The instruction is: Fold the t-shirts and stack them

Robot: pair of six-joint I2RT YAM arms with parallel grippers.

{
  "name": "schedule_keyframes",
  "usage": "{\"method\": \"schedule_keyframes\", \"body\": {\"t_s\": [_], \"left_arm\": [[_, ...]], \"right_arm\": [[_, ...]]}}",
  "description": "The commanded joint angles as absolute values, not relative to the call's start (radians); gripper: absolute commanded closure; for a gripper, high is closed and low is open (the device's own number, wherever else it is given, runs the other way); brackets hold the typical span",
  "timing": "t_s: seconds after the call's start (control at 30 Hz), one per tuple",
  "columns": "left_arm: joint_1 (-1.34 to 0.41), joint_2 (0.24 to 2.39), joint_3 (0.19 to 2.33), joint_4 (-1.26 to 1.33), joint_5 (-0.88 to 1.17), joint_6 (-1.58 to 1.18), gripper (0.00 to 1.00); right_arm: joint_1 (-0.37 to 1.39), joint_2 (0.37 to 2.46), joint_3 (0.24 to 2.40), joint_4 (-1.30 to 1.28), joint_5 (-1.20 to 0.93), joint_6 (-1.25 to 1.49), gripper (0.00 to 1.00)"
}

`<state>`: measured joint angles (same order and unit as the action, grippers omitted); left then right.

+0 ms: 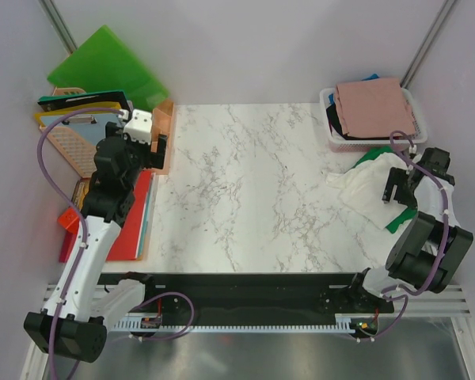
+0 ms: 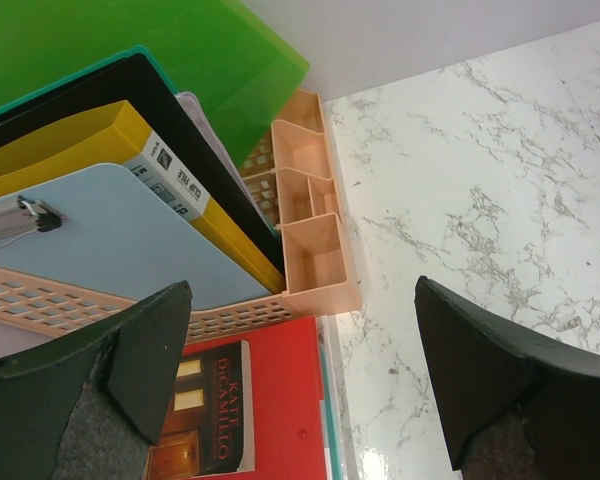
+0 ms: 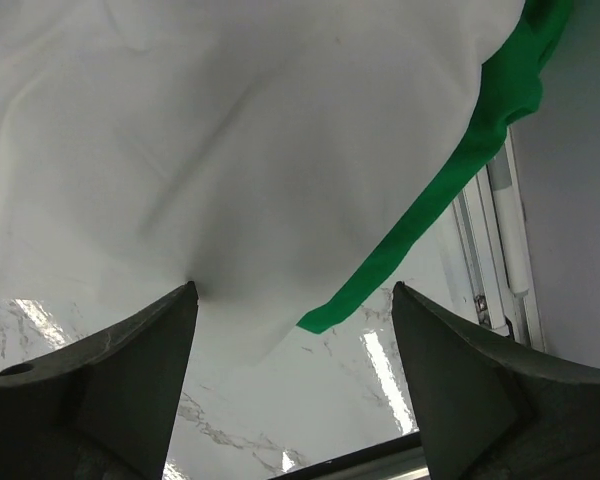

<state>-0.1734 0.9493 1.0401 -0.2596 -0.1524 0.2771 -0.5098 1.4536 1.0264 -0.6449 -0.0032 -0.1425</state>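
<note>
A crumpled white t-shirt (image 1: 359, 186) lies at the table's right edge, with a green t-shirt (image 1: 401, 219) partly under it. My right gripper (image 1: 393, 193) hovers over this pile. In the right wrist view the white t-shirt (image 3: 230, 150) fills the top and the green t-shirt (image 3: 450, 190) shows as a strip beside it. The right gripper (image 3: 295, 345) is open; its fingertips are above the white cloth, and nothing is clamped. A folded pink t-shirt (image 1: 376, 107) tops the basket (image 1: 330, 131). My left gripper (image 1: 160, 150) (image 2: 300, 370) is open and empty at the far left.
A peach desk organizer (image 2: 310, 245) with files and a clipboard stands left of the table. A green plastic folder (image 1: 103, 67) leans behind it. Red folders and a book (image 2: 280, 420) lie below the left gripper. A black rail (image 1: 245, 289) runs along the near edge.
</note>
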Motion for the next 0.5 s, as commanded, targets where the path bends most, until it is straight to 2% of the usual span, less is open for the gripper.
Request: {"method": "schedule_keyframes", "body": {"t_s": [0.0, 0.47], "left_arm": [[-0.169, 0.974, 1.061, -0.247, -0.112, 0.236, 0.0], [-0.169, 0.951, 1.009, -0.232, -0.107, 0.268, 0.0]], "right_arm": [[-0.538, 1.482, 1.046, -0.591, -0.069, -0.184, 0.14], [-0.6, 1.407, 1.06, -0.592, -0.072, -0.215, 0.17]]}}
